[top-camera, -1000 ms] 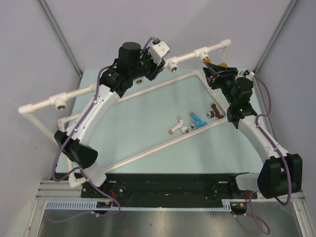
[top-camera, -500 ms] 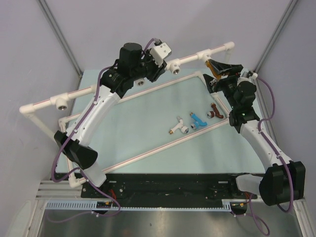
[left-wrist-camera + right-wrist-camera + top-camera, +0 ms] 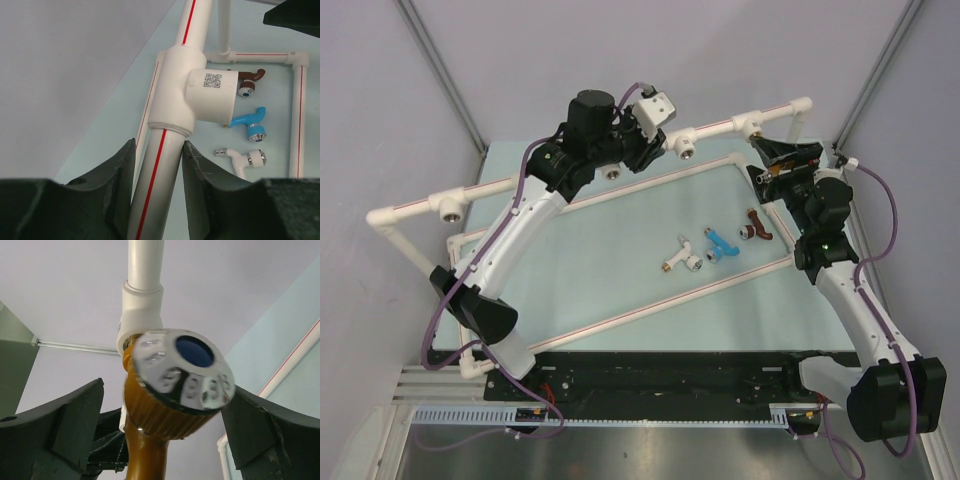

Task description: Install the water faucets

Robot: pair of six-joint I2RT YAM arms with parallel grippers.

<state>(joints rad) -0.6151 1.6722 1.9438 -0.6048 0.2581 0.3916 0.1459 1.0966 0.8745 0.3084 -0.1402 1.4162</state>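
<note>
The right tool (image 3: 167, 390) stands spread wide at the far right end of the frame; the orange tap (image 3: 165, 410) sits between its fingers (image 3: 60, 430), its chrome cap with the blue centre facing the wrist camera, its far end up against a white socket (image 3: 142, 315); there is a clear gap on one side of the tap, and on the other the finger looks to run right up to the cap's rim (I cannot tell if it touches).

The left tool (image 3: 159, 146) is closed tight on the pipe (image 3: 162, 165), one finger on each side, just beside a labelled tee (image 3: 200, 85).

On the desk (image 3: 620, 260) the other three lie in a row inside the frame, touched by neither tool: the white tap (image 3: 682, 255), the blue tap (image 3: 723, 243) and the brown tap (image 3: 755, 226); the brown one is nearest the right arm, and all three lie well apart from the left tool.
</note>
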